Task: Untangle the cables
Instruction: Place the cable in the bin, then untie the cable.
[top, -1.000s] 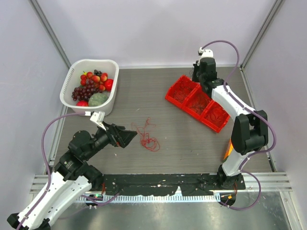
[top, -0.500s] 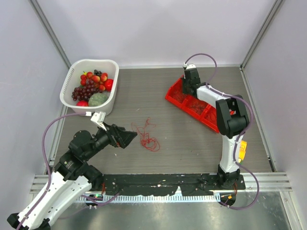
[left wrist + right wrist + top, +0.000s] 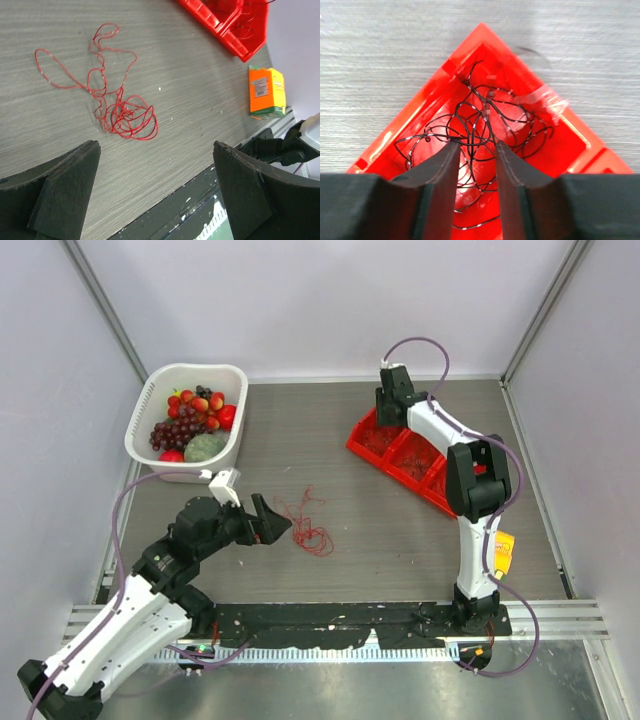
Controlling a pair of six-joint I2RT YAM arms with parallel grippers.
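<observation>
Left tool (image 3: 155, 170) gapes wide, red cables (image 3: 120, 107) just ahead; right tool (image 3: 477, 150), slightly parted, hovers above dark cables (image 3: 485, 122) in a red bin (image 3: 407, 120).

White fruit basket (image 3: 200, 367); orange carton (image 3: 266, 91), maybe.

open tabletop (image 3: 390, 540) rings the red cables (image 3: 308, 525); fruit basket (image 3: 138, 420) and red tray (image 3: 357, 440) stand well apart.

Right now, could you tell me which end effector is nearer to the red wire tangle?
Left. The left end effector sits just beside the red wire tangle, jaws open; the right end effector is far off, over the red bin.
</observation>
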